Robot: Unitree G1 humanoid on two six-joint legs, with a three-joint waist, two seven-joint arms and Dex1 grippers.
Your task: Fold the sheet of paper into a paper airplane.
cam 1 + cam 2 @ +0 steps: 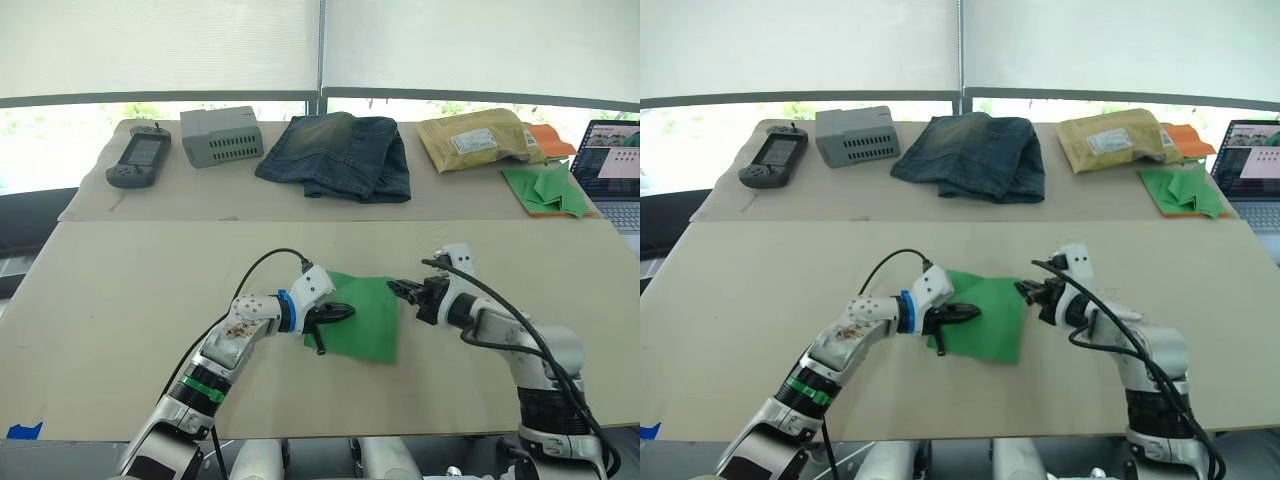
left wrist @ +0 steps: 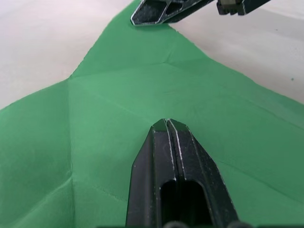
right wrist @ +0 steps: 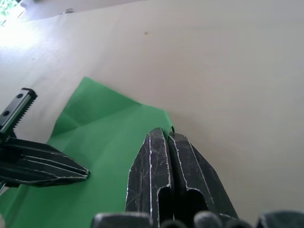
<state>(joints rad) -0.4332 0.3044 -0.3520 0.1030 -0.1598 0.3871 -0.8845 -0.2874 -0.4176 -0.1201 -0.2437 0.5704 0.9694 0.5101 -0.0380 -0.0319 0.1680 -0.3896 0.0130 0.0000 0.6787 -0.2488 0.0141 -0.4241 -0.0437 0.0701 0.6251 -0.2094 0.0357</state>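
While the sheet of paper (image 1: 362, 315) lies flat on the table (image 1: 120, 300) between your two grippers | left gripper (image 1: 341, 312) pinched closed, tips over the paper's left part | right gripper (image 1: 403, 288) pinched closed at its far right corner | both equally near.

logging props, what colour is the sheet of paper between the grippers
Bright green sheet of paper, clearest in the left wrist view.

Both eye views look forward and down over the tabletop (image 1: 120, 300) from the head. Each wrist view looks closely along its pincer; all share the sheet of paper (image 1: 365, 315).
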